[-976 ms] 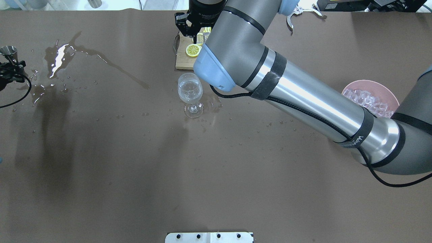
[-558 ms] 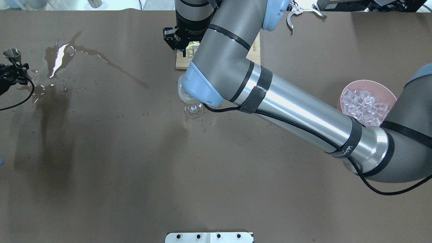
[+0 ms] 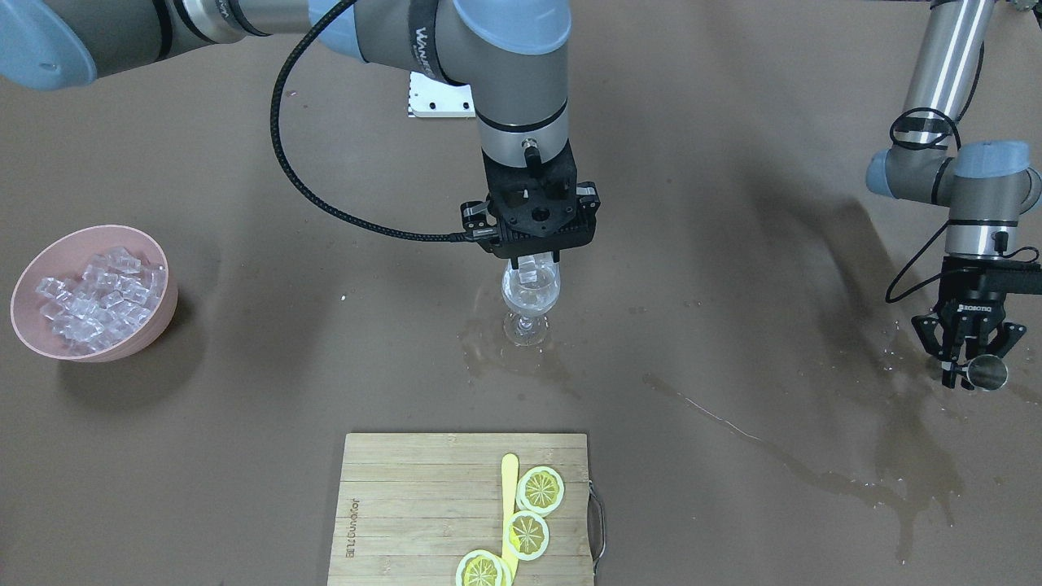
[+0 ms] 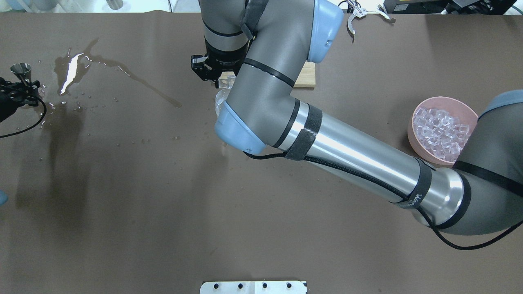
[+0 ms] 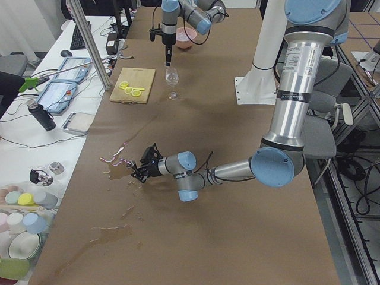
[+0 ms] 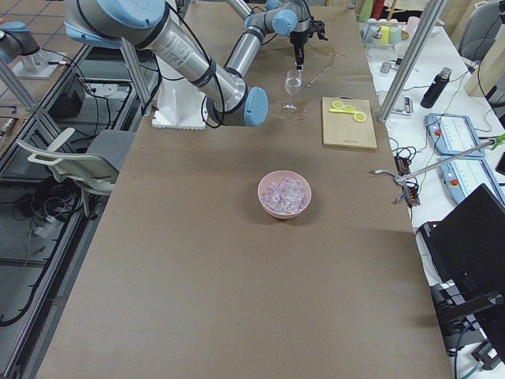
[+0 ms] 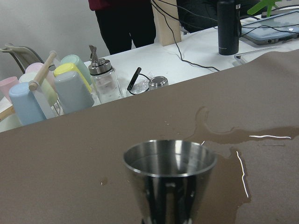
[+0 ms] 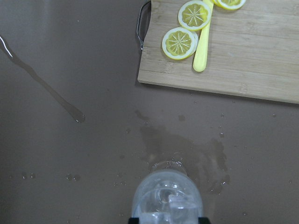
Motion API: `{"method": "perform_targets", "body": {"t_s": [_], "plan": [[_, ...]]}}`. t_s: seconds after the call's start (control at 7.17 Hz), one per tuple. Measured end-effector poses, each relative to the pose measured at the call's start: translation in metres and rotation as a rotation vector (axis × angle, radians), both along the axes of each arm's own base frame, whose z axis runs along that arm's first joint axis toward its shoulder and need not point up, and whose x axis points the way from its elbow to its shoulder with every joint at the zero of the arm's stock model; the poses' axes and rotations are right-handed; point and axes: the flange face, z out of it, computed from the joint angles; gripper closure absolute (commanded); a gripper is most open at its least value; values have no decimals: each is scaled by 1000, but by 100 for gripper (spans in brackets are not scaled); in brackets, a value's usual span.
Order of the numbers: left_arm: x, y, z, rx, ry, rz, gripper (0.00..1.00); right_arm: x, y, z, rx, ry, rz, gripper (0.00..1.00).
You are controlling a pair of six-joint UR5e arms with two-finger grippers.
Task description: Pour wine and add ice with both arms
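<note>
My right gripper [image 3: 533, 264] is shut on a clear ice cube [image 3: 532, 267] and holds it just above the rim of the wine glass [image 3: 529, 299]. The glass stands upright with a little clear liquid in it; the wrist view [image 8: 166, 198] looks straight down into it. In the overhead view the right arm hides most of the glass [image 4: 220, 101]. My left gripper [image 3: 973, 370] is shut on a steel jigger [image 3: 987, 372] at the table's far side, over a wet patch; the jigger's mouth shows in the lower middle of the left wrist view [image 7: 169, 161].
A pink bowl [image 3: 155, 325] full of ice cubes [image 4: 439, 128] stands on the right arm's side. A wooden board [image 3: 407, 505] carries lemon slices [image 3: 541, 488] and a yellow stick. Spilled liquid [image 4: 71, 69] streaks the table near the left gripper.
My right gripper has moved from over the wooden board back toward the robot, to above the wine glass, with the ice cube in it. The left gripper and jigger shifted only slightly.
</note>
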Motion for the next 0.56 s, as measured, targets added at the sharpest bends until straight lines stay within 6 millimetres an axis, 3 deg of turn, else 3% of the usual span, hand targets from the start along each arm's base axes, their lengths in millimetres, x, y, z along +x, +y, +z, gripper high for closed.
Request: {"method": "perform_targets", "body": {"t_s": [0.28,0.56], "plan": [[8,3,4,-8,-6,14,100,-4,5,4,-6,-8,4,100],[12,5,5,-11,-7,24,81,-2,14,10,-15,-23,10,100]]}}
